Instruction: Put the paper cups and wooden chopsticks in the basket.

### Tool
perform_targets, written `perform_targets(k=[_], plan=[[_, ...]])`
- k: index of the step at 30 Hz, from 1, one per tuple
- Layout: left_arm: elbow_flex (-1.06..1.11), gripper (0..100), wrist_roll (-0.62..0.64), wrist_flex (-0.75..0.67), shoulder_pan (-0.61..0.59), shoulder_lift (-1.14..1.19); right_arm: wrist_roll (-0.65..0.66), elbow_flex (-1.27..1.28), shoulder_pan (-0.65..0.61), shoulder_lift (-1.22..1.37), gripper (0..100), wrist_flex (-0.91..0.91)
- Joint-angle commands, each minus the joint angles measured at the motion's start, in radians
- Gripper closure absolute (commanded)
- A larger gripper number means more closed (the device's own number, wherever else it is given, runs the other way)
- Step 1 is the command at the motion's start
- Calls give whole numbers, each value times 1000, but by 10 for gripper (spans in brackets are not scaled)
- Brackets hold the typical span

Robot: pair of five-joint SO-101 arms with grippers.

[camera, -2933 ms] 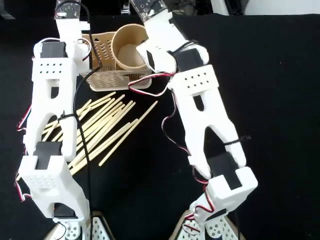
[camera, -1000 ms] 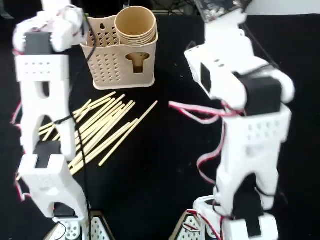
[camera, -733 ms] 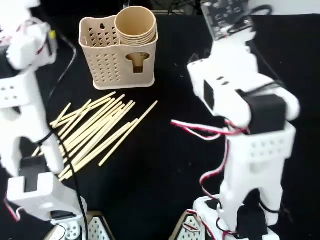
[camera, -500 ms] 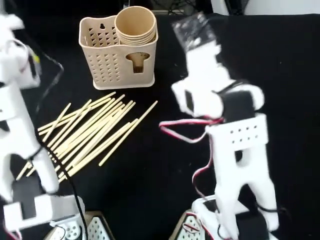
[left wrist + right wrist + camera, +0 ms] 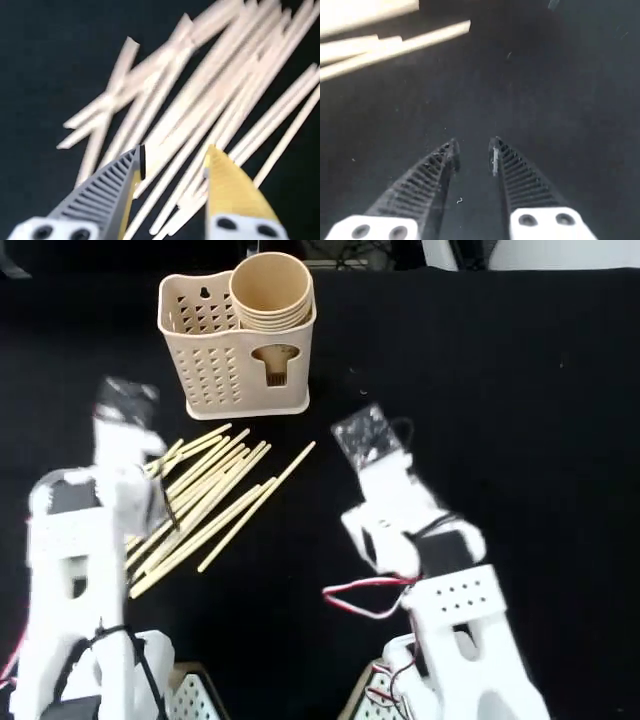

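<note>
The paper cups (image 5: 270, 290) sat nested in the right-hand compartment of the basket (image 5: 215, 365), at the far side of the black surface (image 5: 520, 390) — that half of the job looked done. The wooden chopsticks (image 5: 215, 495) lay loose in a fanned heap on the surface just in front of the basket, none of them in it yet.

Seconds earlier my right arm had been up at the basket with a cup. It had since pulled back to the near side, and my right end effector (image 5: 474, 145) was released and empty, jaws narrowly parted, low over bare surface with a few chopstick ends beyond it. My left arm, earlier stretched up beside the basket, had swung back and down. My left end effector (image 5: 175, 152) hung over the heap, jaws about half open with nothing gripped — sticks showing in the gap below.

I judged the work had turned from cups to chopsticks, with the left side placed for the first pinch. Thin sticks lying crossed could slip or come up several at once.
</note>
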Motion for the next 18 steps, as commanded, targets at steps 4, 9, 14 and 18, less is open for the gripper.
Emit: perform_targets(k=[4,9,14,18], plan=[[108,761,-107,-141,58,-28,-58,217,-12,-51,877,-232],[104,762,-178,-210,54,69,-89,248,-14,-84,877,-204],[56,762,-201,-347,51,278,-94,323,-14,-142,877,-233],[-77,762,-196,-298,48,460,-94,358,-14,-208,877,-249]])
